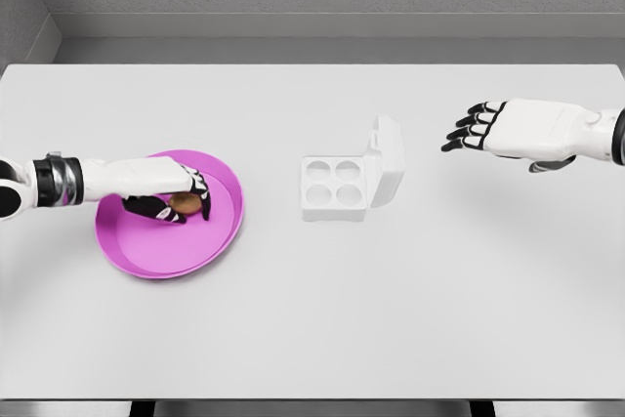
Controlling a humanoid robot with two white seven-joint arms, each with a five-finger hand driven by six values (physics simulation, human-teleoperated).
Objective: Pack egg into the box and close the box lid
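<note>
On the left half of the white table (312, 319), in the head view, a round magenta plate (137, 251) with a raised rim lies flat. The left hand (166, 192) reaches in from the left edge and sits over the plate's upper middle. Its dark fingers (146, 207) are curled around a small brown egg (186, 204), which shows between the fingertips and the thumb. The egg is oval, plain brown and unmarked; only part of its surface is visible, the rest being hidden by the hand. Whether the egg rests on the plate or is lifted just clear of it cannot be told from this view.

Near the table's centre, well apart from the plate, stands a white egg box (334, 187). Its tray has four round cups in a two-by-two grid, and all four appear unoccupied. The box lid (388, 158) is hinged along the tray's right side and stands open, tilted up and away to the right.

The right hand (488, 127) hovers above the table's upper right, to the right of the box and apart from it. Its fingers (464, 134) are spread loosely, pointing left, and grasp nothing.

No brand, label or writing can be read on the box, the plate, the egg or the arms.
</note>
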